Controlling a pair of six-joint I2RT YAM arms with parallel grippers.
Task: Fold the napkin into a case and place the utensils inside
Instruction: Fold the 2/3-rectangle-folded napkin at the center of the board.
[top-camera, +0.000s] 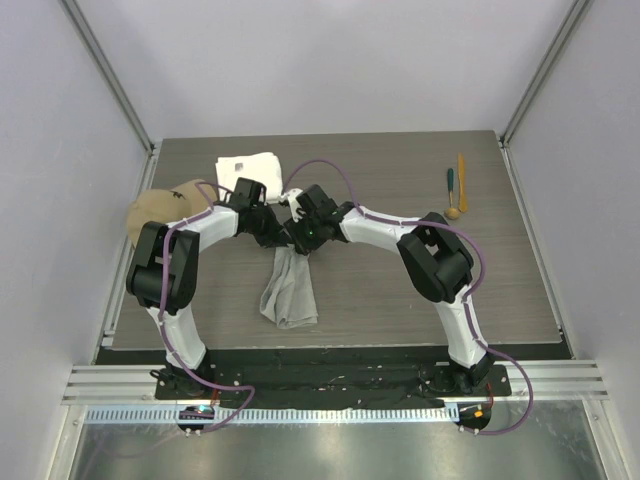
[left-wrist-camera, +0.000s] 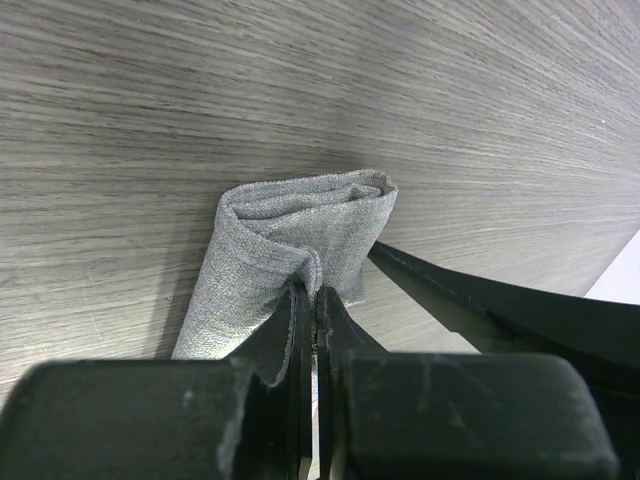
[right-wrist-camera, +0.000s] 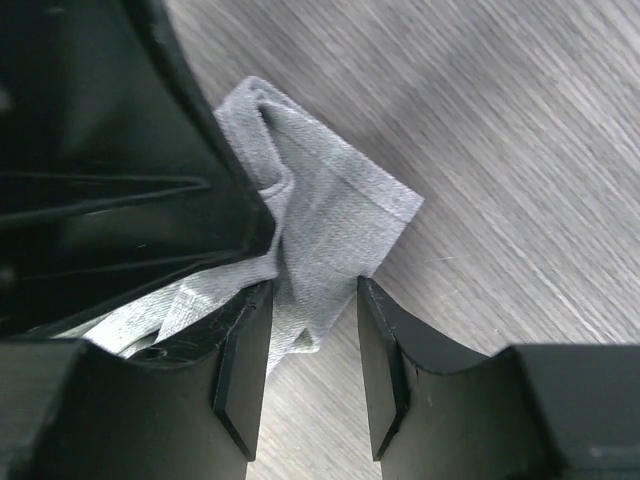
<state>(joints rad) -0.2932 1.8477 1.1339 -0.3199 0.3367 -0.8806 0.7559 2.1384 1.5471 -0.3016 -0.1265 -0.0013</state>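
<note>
Fold's half-done: thin light-grey cloth napkin (top-camera: 290, 290) bunched on the worktop (top-camera: 400, 290), left claw (left-wrist-camera: 315, 295) clamped on it, right claw (right-wrist-camera: 315, 300) gaping, holding nothing. Three slim utensils (top-camera: 456, 190) sit at two o'clock.

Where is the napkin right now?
Top view: the napkin lies mid-table between the arms, its far end pinched by the left gripper, with the open right gripper around a corner.

Napkin (top-camera: 290, 292) top end hidden from above, utensils (top-camera: 456, 190) tiny, heads indistinct, tan cap (top-camera: 152, 208) partly behind left arm (top-camera: 165, 268)
</note>
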